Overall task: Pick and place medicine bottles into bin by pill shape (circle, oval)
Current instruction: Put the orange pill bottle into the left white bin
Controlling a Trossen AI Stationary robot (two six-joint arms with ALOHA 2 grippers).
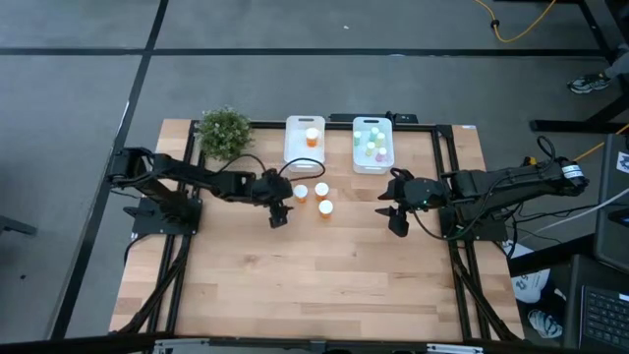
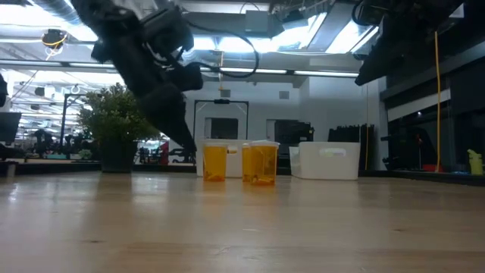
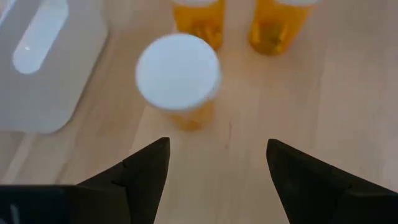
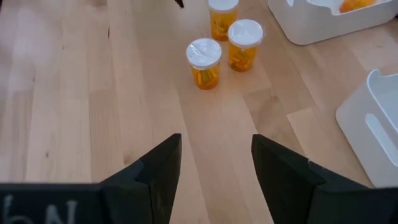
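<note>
Left gripper [image 1: 278, 215] hangs part open and empty just beside three orange bottles [image 1: 313, 197], lined up to take the nearest; right gripper [image 1: 396, 218] waits open.

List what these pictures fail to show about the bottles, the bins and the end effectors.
- Pill shape: inside the three orange bottles on the table, too small in the high view, blurred in the left wrist view.
- Left bin contents: the low view shows only its wall; the right wrist view cuts it off.
- Right bin bottles: too small to count in the high view.
- Right end effector and left end effector: both open, finger bases cut by the picture's edge.
</note>
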